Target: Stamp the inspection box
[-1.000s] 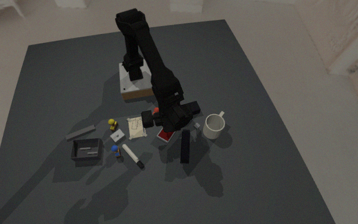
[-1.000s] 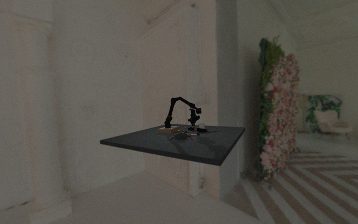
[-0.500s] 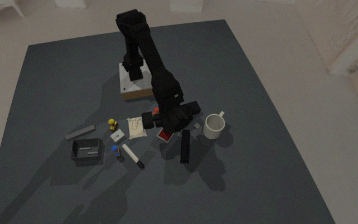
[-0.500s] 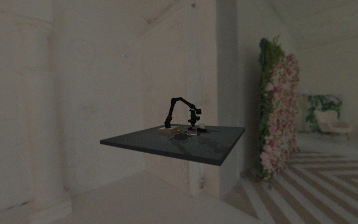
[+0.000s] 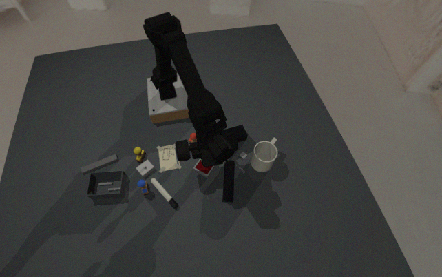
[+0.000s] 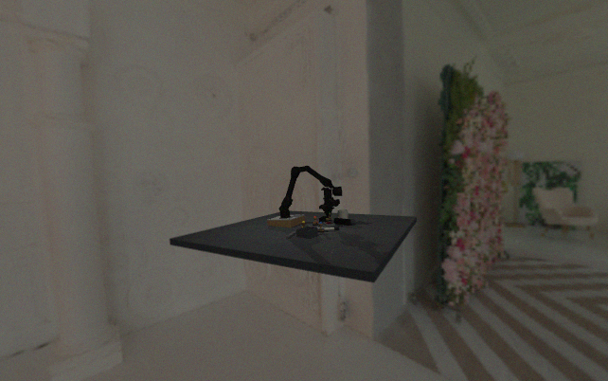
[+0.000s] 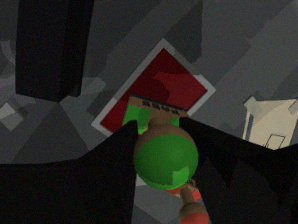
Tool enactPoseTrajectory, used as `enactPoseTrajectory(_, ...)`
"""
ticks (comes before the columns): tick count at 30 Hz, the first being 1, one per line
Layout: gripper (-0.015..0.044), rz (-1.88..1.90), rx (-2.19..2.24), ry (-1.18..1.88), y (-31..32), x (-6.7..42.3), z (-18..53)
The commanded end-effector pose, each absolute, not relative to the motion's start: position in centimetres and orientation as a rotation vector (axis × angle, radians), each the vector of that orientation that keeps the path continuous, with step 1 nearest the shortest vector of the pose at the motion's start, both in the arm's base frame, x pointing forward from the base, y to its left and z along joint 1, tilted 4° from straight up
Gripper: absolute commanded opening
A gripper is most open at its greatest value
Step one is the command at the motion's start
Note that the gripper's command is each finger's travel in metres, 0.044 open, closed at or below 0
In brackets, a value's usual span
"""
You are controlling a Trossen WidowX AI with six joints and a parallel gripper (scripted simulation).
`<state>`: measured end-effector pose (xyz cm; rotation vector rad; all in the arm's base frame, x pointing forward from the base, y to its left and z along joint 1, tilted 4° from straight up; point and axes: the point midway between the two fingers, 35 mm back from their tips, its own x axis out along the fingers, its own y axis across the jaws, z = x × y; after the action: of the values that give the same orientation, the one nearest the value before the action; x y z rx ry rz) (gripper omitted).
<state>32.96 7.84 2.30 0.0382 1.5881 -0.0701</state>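
The black parallel-jaw tool [image 7: 162,163] is pinching the green-knobbed PASS stamp with a wooden body [image 7: 165,157] by its round knob, so the printing face hangs straight down under the grip. That face sits over the near edge of the square red ink pad in a white frame [image 7: 172,82]; whether it touches the pad or hovers just above cannot be told from the wrist view. Holding by the knob keeps both fingers away from the ink and lets the stamp go down flat.

Everything else is best placed from the red ink pad. The cream inspection card with a drawn box [image 5: 168,157] lies just beside it, close enough for a short carry after inking. A red-knobbed stamp [image 5: 192,137] stands just behind the pad, near the tool. 2 more stamps, a yellow-knobbed one [image 5: 138,151] and a blue-knobbed one [image 5: 142,185], stand beyond the card. A white mug [image 5: 264,156] stands on the pad's other side, on the dark grey table [image 5: 310,145].

I judge this to be the inking step, with the print not yet made.
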Motion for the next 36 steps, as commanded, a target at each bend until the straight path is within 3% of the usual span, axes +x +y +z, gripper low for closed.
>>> enactPoseTrajectory(1, 0.0000, -0.073, 0.038, 1.596, 7.8, 32.8, 1.8)
enactPoseTrajectory(36, 0.0000, -0.072, 0.036, 1.596, 7.8, 32.7, 0.6)
